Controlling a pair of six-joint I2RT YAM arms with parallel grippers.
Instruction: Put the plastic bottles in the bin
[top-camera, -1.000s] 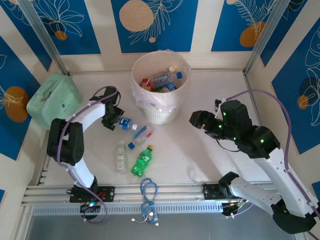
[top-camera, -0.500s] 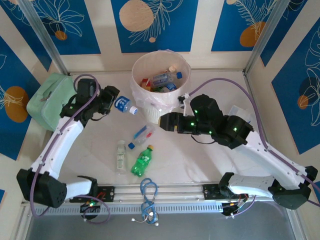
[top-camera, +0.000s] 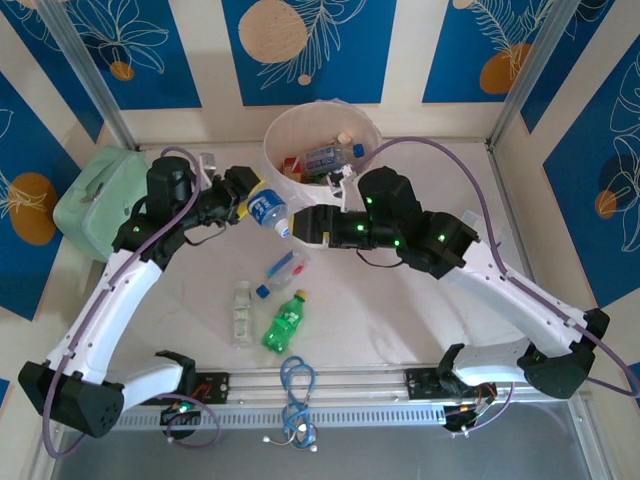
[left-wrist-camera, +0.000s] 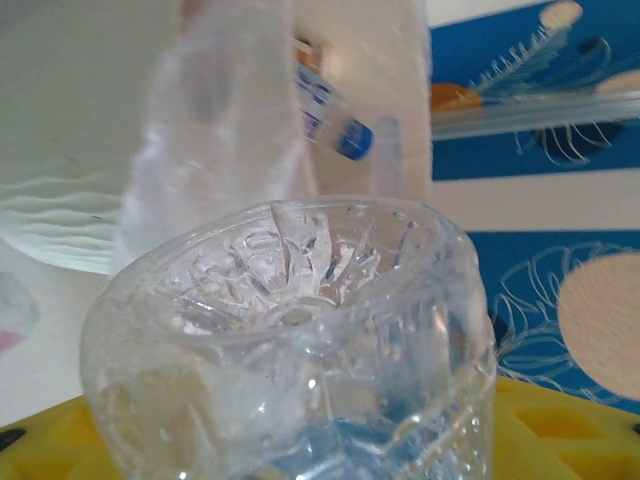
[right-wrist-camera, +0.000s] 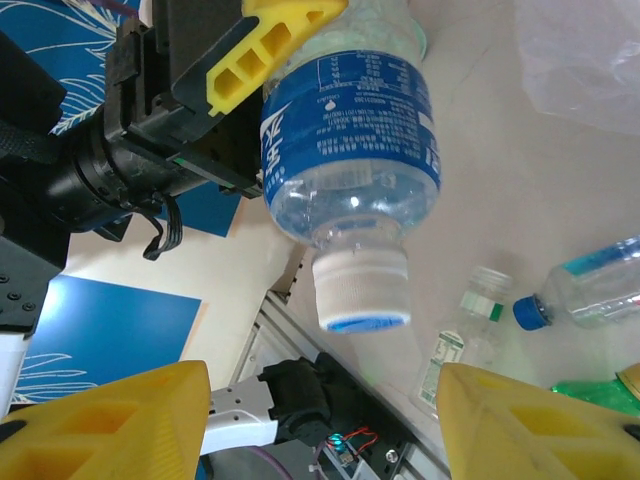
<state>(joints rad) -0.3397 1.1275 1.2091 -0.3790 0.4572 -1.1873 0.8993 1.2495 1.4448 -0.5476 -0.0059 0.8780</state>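
Top external view, as if looking down from behind the arms: the left pincer (top-camera: 254, 205) is clenched on a blue-labelled bottle (top-camera: 268, 212), which hangs in the air just beside the left rim of the bin (top-camera: 318, 114), outside it and above the surface (top-camera: 400, 300). The right pincer (top-camera: 297, 224) faces it from the other side, very near the cap end.

From the right wrist the bottle (right-wrist-camera: 350, 170) hangs cap-down, its upper body caught by a yellow finger (right-wrist-camera: 285, 40) of the left pincer. The right pincer (right-wrist-camera: 320, 385) is closing, its two yellow fingers (right-wrist-camera: 110, 425) part open below and to either side of the white cap (right-wrist-camera: 362, 290), touching nothing.

The left wrist looks straight onto the bottle's clear ribbed base (left-wrist-camera: 290, 330), wedged between its own yellow fingers (left-wrist-camera: 565, 430).

Several bottles (top-camera: 325, 160) lie inside the bin. Three more are on the surface in front of it (all well apart from both pincers): a clear blue-capped bottle (top-camera: 283, 271), a small clear bottle (top-camera: 241, 310) and a green bottle (top-camera: 285, 321).
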